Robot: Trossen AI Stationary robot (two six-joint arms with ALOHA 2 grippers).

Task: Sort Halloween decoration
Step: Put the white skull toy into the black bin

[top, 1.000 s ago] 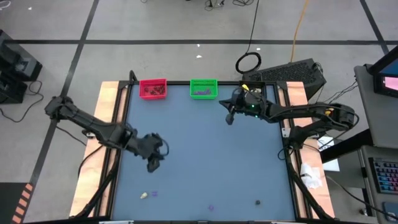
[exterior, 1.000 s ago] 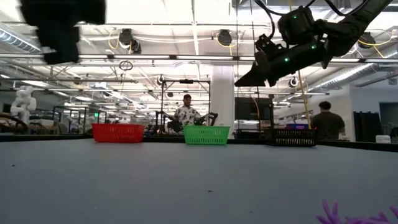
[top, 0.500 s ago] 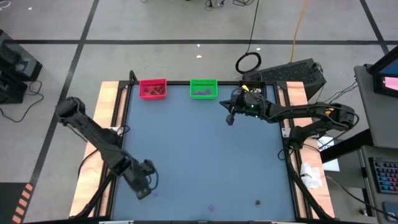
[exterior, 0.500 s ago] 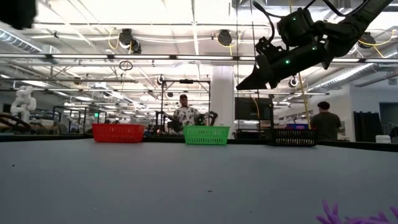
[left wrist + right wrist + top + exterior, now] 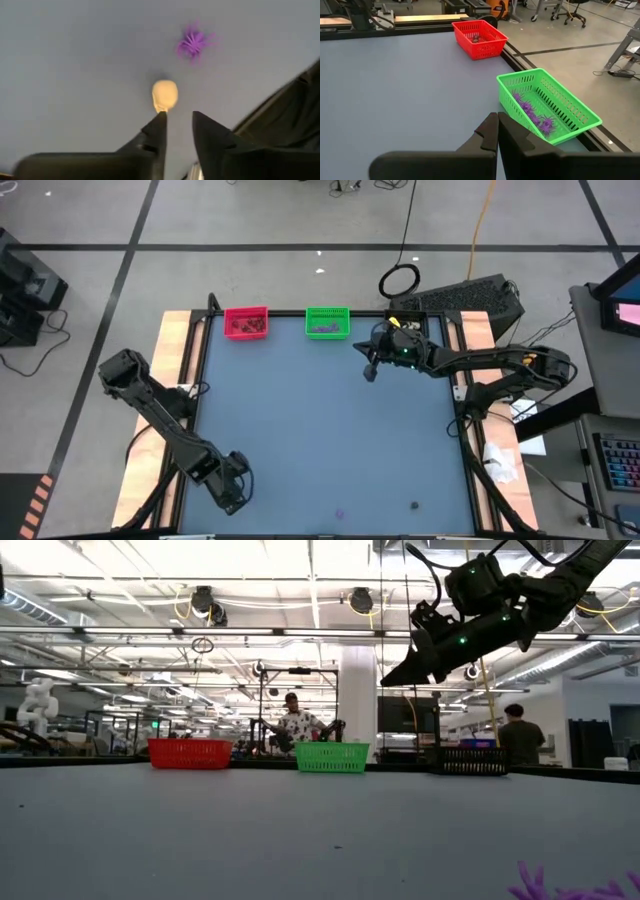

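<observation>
A cream-white skull trinket (image 5: 164, 95) and a purple spider trinket (image 5: 192, 44) lie on the blue-grey table near its near left corner. My left gripper (image 5: 177, 116) points down over them. Its fingers stand a little apart, their tips just short of the skull, and I see nothing between them. From above, this gripper (image 5: 232, 500) covers both trinkets. Another purple spider (image 5: 339, 515) and a dark lump (image 5: 414, 504) lie by the near edge. My right gripper (image 5: 497, 120) hangs shut and empty in the air, near the green bin (image 5: 547, 107).
The red bin (image 5: 246, 322) with dark trinkets and the green bin (image 5: 327, 322) with purple spiders stand along the far edge. A black bin (image 5: 470, 760) stands to their right. The table's wide middle (image 5: 320, 420) is bare. People stand in the room behind.
My left gripper has swung from the table's left middle toward the near left corner and sunk lower, tipping to point down. It has left the low view and now covers the cream and purple trinkets in the high view.
</observation>
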